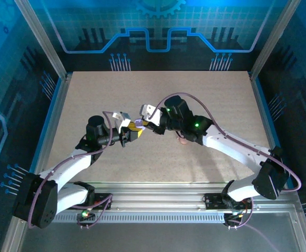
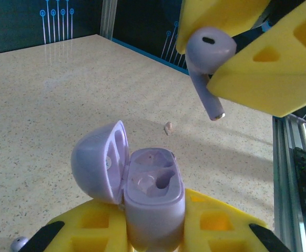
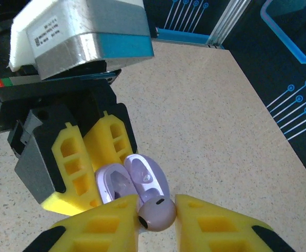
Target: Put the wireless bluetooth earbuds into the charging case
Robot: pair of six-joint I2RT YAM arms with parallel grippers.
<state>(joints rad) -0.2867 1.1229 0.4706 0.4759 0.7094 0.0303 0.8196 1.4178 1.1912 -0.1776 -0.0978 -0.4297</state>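
My left gripper (image 2: 153, 233) is shut on the lavender charging case (image 2: 154, 210), holding it upright with its lid (image 2: 98, 163) swung open to the left and both sockets bare. My right gripper (image 3: 156, 223) is shut on the head of a lilac earbud (image 3: 156, 214). In the left wrist view that earbud (image 2: 208, 58) hangs stem down, above and to the right of the case, apart from it. The right wrist view has the open case (image 3: 116, 184) just beyond the earbud. From above, both grippers (image 1: 133, 132) (image 1: 145, 123) meet mid-table. A second earbud (image 2: 19, 243) lies on the table.
A small pinkish piece (image 2: 168, 127) lies on the speckled tabletop (image 2: 53, 94) beyond the case. Metal frame rails (image 1: 53, 100) and blue-lit walls bound the table. The near rail (image 2: 295, 173) runs well away from the left gripper.
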